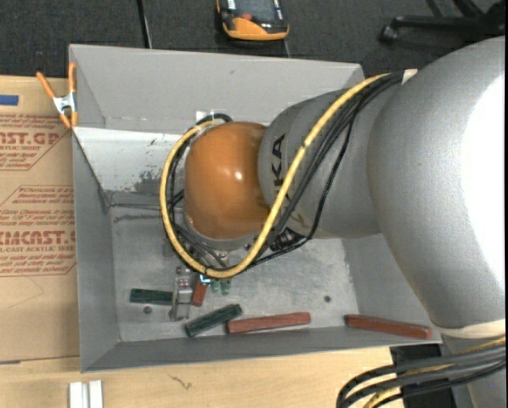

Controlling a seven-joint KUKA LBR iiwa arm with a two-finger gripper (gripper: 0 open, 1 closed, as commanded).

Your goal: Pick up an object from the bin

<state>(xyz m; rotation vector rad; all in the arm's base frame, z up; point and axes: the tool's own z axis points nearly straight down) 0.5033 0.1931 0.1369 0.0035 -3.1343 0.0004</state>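
Beside hand (pixel 183 299); dark green stick (pixel 151 296)

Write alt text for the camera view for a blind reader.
The arm's gripper is low over the floor of a grey metal bin, left of centre, beside a small dark green block. A dark green bar, a reddish-brown stick and a second reddish-brown stick lie along the bin's lower wall.
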